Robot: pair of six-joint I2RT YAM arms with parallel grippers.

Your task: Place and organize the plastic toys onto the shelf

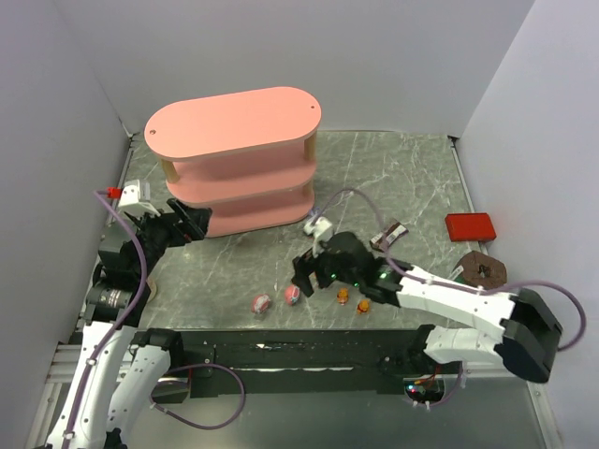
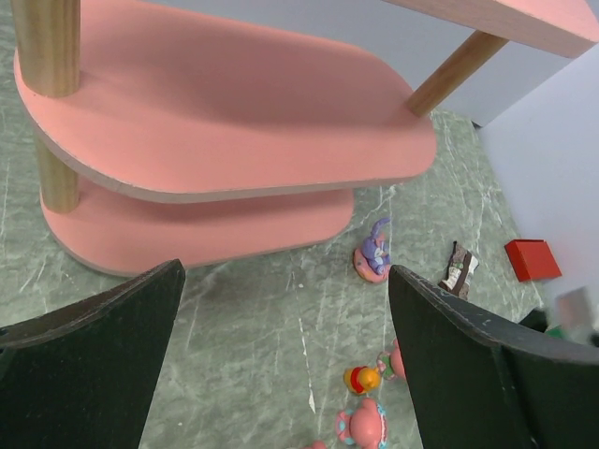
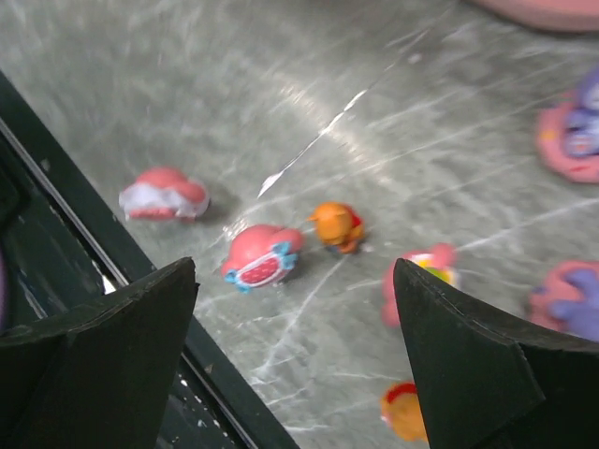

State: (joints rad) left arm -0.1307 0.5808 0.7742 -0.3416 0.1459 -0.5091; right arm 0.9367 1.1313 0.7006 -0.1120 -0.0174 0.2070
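No toys (image 3: 262,257) sat on the visible tiers of the shelf (image 1: 234,159); they lay scattered on the bench (image 1: 402,178) before it; the left jaws and the right jaws gaped wide, holding nothing.

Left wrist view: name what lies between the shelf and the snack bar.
One purple toy sits there, close to the shelf; the left wrist view shows it.

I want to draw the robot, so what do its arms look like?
The left arm and right arm have chunky white shells with black joints. Each trails a thin purple cable. The jaws are black wedge-shaped plates. Small green lights glow near the right wrist.
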